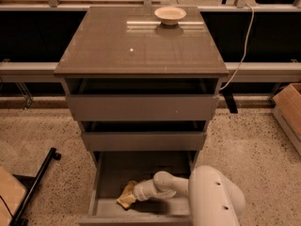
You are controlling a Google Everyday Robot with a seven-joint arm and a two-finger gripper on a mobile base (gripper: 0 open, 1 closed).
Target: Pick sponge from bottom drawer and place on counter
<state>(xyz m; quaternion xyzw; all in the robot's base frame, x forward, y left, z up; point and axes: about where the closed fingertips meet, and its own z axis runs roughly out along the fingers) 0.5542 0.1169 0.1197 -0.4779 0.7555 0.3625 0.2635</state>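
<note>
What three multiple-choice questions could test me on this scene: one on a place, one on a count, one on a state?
1. Where is the sponge? A: on the floor. B: in the bottom drawer. C: in the top drawer.
2. How many drawers sit under the counter? A: three. B: two. C: five.
3. The bottom drawer is: A: shut. B: lying on the floor. C: pulled open.
Answers: 1 B, the sponge lies in the lowest tray, with the gripper right at it. 2 A, three fronts are stacked below the top slab. 3 C, its inside shows from above.
</note>
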